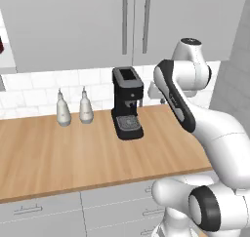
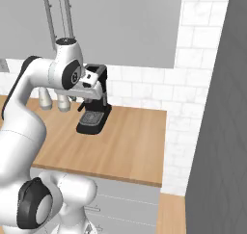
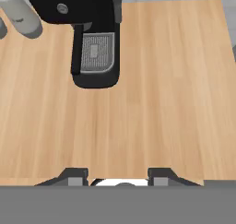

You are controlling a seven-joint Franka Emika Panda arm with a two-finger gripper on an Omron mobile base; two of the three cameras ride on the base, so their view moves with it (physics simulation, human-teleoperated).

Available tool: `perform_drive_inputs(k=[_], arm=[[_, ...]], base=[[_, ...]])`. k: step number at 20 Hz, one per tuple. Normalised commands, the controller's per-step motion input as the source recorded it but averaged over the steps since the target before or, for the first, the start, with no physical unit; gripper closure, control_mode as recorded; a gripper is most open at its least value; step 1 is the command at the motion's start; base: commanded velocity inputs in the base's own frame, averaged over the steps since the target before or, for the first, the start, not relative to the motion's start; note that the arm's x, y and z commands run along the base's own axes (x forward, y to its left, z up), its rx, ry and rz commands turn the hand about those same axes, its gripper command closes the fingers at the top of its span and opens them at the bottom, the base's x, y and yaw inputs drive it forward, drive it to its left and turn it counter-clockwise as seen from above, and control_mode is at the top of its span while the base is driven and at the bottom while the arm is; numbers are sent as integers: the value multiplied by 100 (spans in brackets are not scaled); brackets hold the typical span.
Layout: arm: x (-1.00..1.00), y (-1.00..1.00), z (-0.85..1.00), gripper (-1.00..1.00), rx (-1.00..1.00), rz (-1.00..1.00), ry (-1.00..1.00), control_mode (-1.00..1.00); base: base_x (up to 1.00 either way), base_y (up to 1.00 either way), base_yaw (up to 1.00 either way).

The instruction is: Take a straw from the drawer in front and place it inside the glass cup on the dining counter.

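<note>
My gripper (image 3: 117, 174) hangs high above a narrow wood counter (image 1: 73, 158) along the tiled wall and looks down at it. Its two dark fingertips (image 3: 76, 174) stand apart with nothing between them, so it is open. My hand (image 2: 92, 82) sits in front of the black coffee machine (image 1: 128, 103). Under the counter's front edge run shut grey-white drawer fronts (image 1: 44, 209) with small bar handles; I cannot tell which one is the drawer. The straw, the glass cup and the dining counter are out of view.
Two grey-white dispenser bottles (image 1: 63, 109) with dark tops stand left of the coffee machine (image 3: 94, 38). Grey wall cabinets (image 1: 97, 21) hang overhead. A tall dark grey wall stands beyond white tiles to the right of the counter. Bare wood (image 3: 161, 94) lies below my hand.
</note>
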Motion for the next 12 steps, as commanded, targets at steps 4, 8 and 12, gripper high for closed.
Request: perform_drive_inputs(k=[4, 8, 12], arm=[[-5, 0, -1, -100, 0, 0, 0, 100], [0, 0, 0, -100, 0, 0, 0, 100], [0, 0, 0, -100, 0, 0, 0, 100]], base=[[-21, 0, 0], [-63, 22, -5], [-41, 57, -27]])
